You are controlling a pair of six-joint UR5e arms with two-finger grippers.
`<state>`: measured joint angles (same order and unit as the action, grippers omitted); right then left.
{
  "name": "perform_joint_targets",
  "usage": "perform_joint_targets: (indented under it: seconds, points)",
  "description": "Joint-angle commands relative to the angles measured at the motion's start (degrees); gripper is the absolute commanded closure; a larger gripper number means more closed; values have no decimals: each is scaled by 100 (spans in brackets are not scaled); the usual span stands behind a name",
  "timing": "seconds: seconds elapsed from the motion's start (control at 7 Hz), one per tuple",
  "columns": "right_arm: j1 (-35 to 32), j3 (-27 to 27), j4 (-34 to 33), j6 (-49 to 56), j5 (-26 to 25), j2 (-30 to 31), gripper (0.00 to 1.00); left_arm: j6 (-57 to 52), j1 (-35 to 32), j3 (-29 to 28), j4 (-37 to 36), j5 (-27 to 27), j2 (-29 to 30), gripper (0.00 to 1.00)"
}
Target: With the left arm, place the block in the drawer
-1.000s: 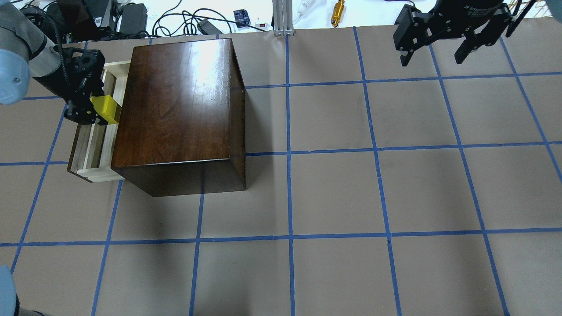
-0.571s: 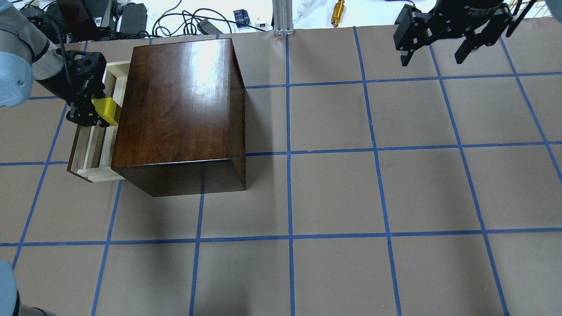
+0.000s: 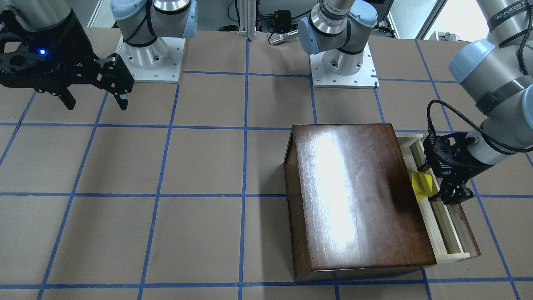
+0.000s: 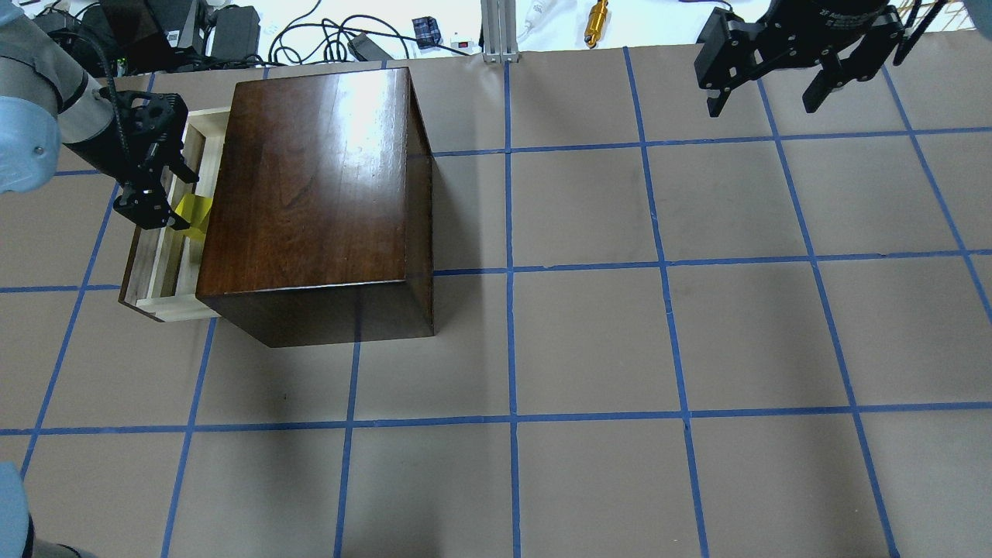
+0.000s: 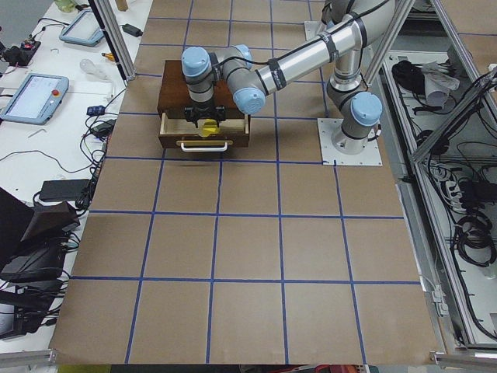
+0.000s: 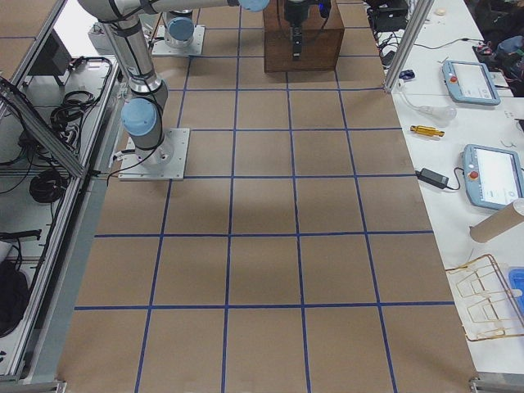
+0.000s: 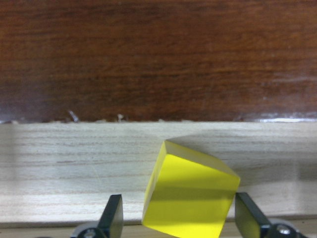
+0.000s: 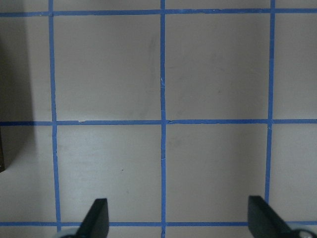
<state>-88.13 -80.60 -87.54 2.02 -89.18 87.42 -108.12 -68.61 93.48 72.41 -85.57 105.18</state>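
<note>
Looking from the front, the silver-grey left arm (image 3: 491, 83) bends down over the long pale wood drawer (image 3: 452, 233). From above, the black right gripper (image 4: 763, 105) hangs far off, fingers spread wide, holding nothing. On the left wrist view, the black left gripper (image 7: 180, 218) has its fingers apart. The small yellow cube block (image 7: 190, 196) sits tilted and loose between them, over the drawer.

WANJEED | black band (image 3: 505, 16) on left arm (image 3: 479, 68) | other lettering illegible
</note>
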Motion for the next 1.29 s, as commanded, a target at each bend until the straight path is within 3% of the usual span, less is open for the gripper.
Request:
perform_joint_targets:
  seconds: [0.0, 0.29, 0.43, 0.86, 1.14]
  points:
    - [-3, 0, 0, 0, -3, 3, 0, 385, -29, -189, 315, 93, -312, 17]
    - [6, 0, 0, 0, -3, -6, 0, 1690, -213, -794, 1455, 85, -734, 17]
    - [-2, 0, 0, 0, 6, -6, 0, 2498, -484, -866, 1643, 41, -866, 17]
    - [-2, 0, 0, 0, 6, -6, 0, 5046, -1538, -876, 1653, -38, -1087, 14]
    - [-2, 0, 0, 0, 6, 3, 0, 6533, -1751, -876, 1636, -47, -1149, 4]
